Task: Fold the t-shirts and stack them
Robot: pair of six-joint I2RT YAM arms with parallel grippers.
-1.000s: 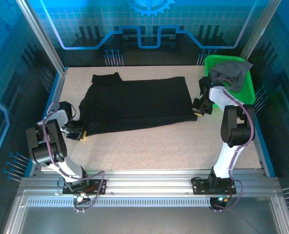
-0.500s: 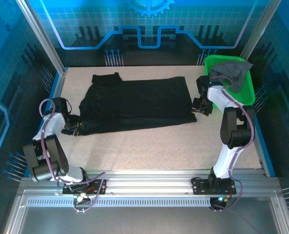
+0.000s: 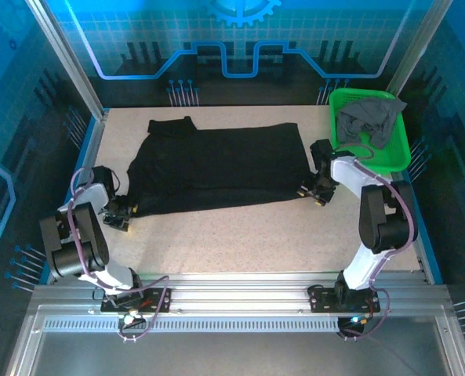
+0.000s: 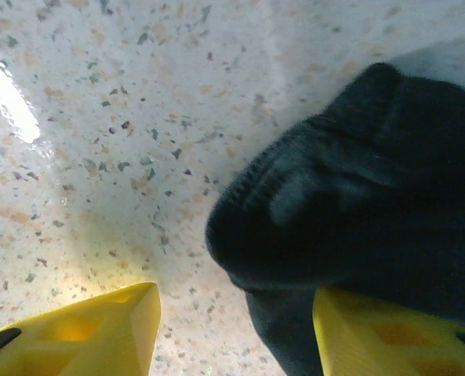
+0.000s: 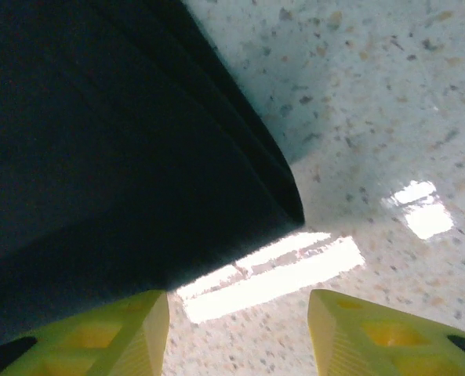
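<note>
table (image 3: 240, 235): speckled top, lay under both grippers.
black t-shirt (image 3: 216, 168): lay spread flat between left gripper (image 3: 122, 213) and right gripper (image 3: 314, 192), one near corner at each.
green basket (image 3: 395, 149): stood just beyond right gripper, on its outer side.
grey t-shirt (image 3: 369, 117): lay bunched in green basket, well apart from left gripper.
left gripper: fingers (image 4: 99, 329) stood apart; bunched black corner lay in the gap, over one finger, clear of the other.
right gripper: fingers (image 5: 107, 329) stood apart; black corner lay just ahead of one fingertip, bare table in the gap.
</note>
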